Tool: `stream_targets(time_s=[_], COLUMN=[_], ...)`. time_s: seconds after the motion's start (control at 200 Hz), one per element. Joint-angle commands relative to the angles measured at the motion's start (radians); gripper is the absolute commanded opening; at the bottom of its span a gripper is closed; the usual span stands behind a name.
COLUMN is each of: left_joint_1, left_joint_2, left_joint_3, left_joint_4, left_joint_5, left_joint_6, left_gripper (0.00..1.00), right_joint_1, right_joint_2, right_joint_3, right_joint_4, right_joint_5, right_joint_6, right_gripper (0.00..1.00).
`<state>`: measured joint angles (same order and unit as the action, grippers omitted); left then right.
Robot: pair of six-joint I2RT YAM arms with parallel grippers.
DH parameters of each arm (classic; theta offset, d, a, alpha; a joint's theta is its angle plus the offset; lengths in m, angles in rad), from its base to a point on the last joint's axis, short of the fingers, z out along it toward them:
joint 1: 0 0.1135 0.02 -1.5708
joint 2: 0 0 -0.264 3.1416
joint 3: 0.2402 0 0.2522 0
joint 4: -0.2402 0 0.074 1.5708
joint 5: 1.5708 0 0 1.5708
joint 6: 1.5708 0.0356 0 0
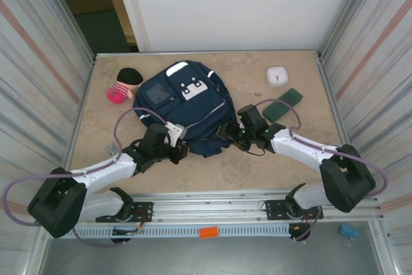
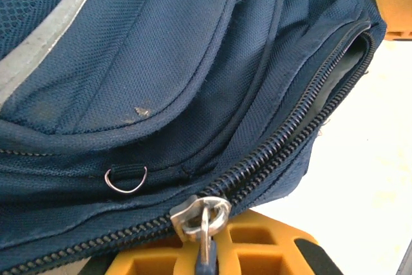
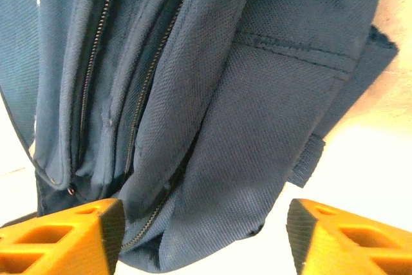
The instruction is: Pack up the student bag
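The student bag (image 1: 187, 102), a navy backpack with white stripes and a white patch, lies flat mid-table. My left gripper (image 1: 183, 151) is at its near-left edge. In the left wrist view this gripper (image 2: 209, 252) is shut on the zipper pull, which hangs from the silver slider (image 2: 201, 217). The zipper (image 2: 302, 114) gapes open beyond the slider. My right gripper (image 1: 226, 134) is at the bag's near-right corner. In the right wrist view it (image 3: 203, 239) is open, with its orange fingers (image 3: 64, 236) wide apart. The bag's lower corner (image 3: 257, 133) hangs between them.
A pink toy with a black hat (image 1: 122, 87) lies left of the bag. A small white box (image 1: 277, 76) and a dark green case (image 1: 283, 104) lie at the back right. Metal walls close in both sides of the table (image 1: 270, 165).
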<state>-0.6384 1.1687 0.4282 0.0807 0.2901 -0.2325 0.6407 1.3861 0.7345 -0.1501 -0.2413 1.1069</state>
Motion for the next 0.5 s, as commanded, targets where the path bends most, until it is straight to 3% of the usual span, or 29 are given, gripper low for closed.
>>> stream_targets(time_s=[0.0,0.18,0.496], left_joint_1=[-0.023,-0.086,-0.177], left_joint_2=[0.014,0.061,0.165], left_joint_3=[0.055,0.106,0.246], left_joint_4=[-0.032,-0.075,-0.004], left_joint_5=[0.008,0.030,0.042], left_joint_6=[0.044,0.040,-0.059], left_gripper=[0.00,0.00,0.11], right_joint_1=[0.014,0.042,0.130], right_joint_2=[0.052,0.115,0.108], right_joint_3=[0.022,0.024,0.057], right_joint_4=[0.087,0.185,0.217], right_joint_5=[-0.039,-0.024,0.083], right_joint_6=[0.115,0.141,0.170], right_gripper=[0.56,0.41,0.39])
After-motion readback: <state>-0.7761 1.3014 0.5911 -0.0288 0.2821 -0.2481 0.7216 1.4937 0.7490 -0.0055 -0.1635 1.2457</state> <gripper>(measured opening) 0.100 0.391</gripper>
